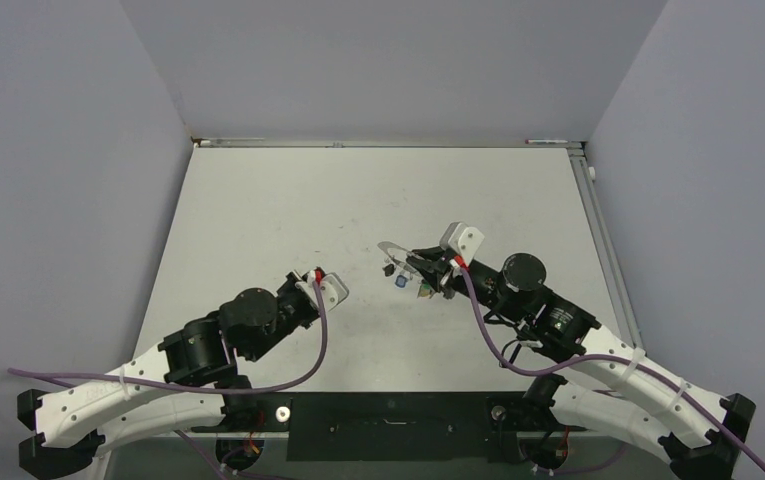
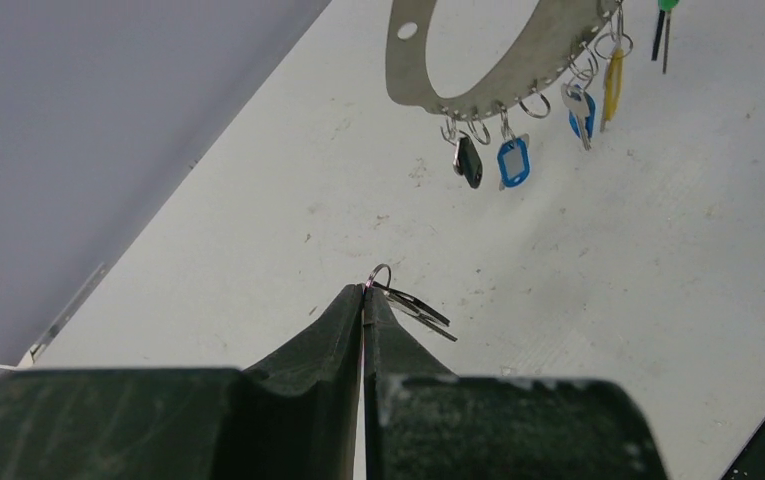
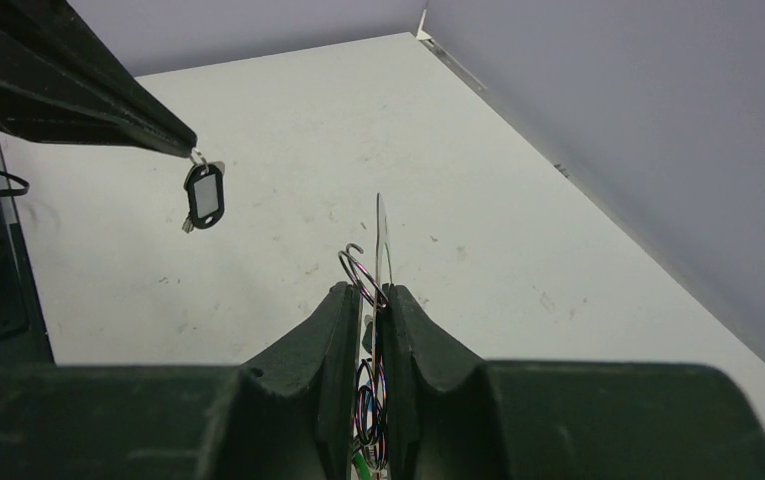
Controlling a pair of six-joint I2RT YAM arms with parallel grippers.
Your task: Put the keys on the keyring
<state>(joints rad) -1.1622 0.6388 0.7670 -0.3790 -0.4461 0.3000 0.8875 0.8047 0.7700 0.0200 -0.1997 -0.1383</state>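
Observation:
My right gripper (image 1: 422, 266) (image 3: 378, 296) is shut on the keyring (image 1: 395, 249), a flat silver band loop with small holes, held above the table and seen edge-on in the right wrist view (image 3: 382, 235). In the left wrist view the keyring (image 2: 478, 92) carries several hanging keys: a black one (image 2: 468, 161), a blue tag (image 2: 513, 162), a blue key (image 2: 579, 110), a yellow one (image 2: 612, 84) and a green one (image 2: 666, 6). My left gripper (image 1: 334, 290) (image 2: 365, 292) is shut on the small split ring of a black key tag (image 2: 420, 305) (image 3: 204, 195), left of the keyring and apart from it.
The white table (image 1: 288, 210) is walled by grey panels on three sides. A black base plate (image 1: 388, 425) lies along the near edge between the arm bases. Purple cables (image 1: 308, 360) loop from both wrists.

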